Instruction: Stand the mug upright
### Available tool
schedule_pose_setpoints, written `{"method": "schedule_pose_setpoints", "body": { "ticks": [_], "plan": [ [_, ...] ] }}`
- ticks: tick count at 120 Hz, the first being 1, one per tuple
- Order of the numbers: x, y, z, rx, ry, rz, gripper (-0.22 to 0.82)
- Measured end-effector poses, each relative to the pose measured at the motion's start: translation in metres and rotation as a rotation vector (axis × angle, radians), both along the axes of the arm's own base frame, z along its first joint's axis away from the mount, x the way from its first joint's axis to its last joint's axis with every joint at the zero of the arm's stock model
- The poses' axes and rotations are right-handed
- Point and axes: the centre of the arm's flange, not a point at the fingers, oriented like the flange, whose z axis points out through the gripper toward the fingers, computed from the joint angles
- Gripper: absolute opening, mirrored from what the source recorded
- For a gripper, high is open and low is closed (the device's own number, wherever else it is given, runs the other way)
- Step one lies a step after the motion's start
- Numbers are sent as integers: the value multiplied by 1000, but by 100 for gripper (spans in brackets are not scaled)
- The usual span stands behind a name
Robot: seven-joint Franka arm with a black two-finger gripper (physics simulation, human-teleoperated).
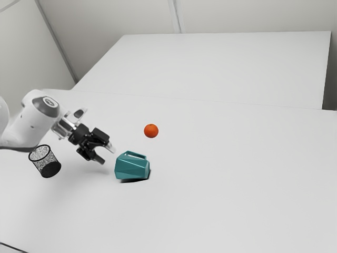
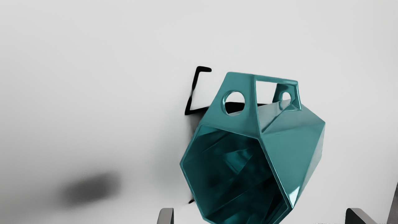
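Note:
In the exterior view the black gripper point(image 1: 107, 154) hangs just left of the teal mug point(image 1: 131, 166), with a gap between them. The faceted mug lies on its side on the white table, its handle uppermost. Seen from the wrist, the mug point(image 2: 292, 140) turns its open mouth toward my hand, and its handle rises above the body. My gripper point(image 2: 259, 216) is open, its two fingertips wide apart with the mug's mouth ahead of the space between them.
An orange fruit point(image 1: 151, 130) rests on the table point(image 1: 226, 184) beyond the mug. A black mesh cup point(image 1: 45, 161) stands tilted in look below the arm, at the exterior view's left. Behind is a large white raised surface point(image 1: 221, 68).

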Motion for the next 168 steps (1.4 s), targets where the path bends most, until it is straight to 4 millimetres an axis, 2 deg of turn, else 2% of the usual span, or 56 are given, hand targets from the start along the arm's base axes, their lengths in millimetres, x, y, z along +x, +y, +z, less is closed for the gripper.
{"method": "schedule_pose_setpoints", "body": {
  "ticks": [33, 49, 61, 101, 123, 143, 168],
  "plan": [
    [2, -17, -8, -111, -46, -38, 60],
    [2, -23, -20, -169, -65, -35, 56],
    [1, -32, -25, -206, -83, -43, 49],
    [-6, -35, -34, -239, -138, -76, 12],
    [-6, -35, -33, -239, -170, -101, -4],
    [-6, -35, -32, -235, -192, -119, -12],
    [-5, -35, -26, -223, -226, -143, -16]
  ]
}}
